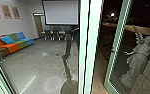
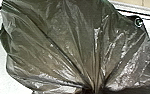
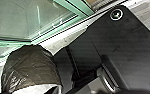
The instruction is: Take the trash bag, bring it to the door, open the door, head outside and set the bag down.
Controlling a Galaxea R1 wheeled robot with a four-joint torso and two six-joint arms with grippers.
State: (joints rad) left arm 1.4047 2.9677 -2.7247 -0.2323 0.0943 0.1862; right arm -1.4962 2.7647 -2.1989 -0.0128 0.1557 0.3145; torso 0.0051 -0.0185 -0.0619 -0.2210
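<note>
Wide black plate [image 3: 133, 42], angled edges, round fitting [image 3: 116, 14] with pale rim

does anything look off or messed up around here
I see nothing plainly spilled or damaged. The blue cushion sits at a slant on the multicoloured sofa, a bit askew but more casual than wrong. The trash bag is heavily creased, with no tear that I can make out.

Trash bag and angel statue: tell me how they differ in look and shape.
The trash bag is dark and shiny; the statue is pale grey and dull.
The bag is thin film, its creases running together to a narrow gather; the statue is a solid upright figure with a raised wing.
Both have folds: creases in the bag, a draped robe on the statue.
</note>
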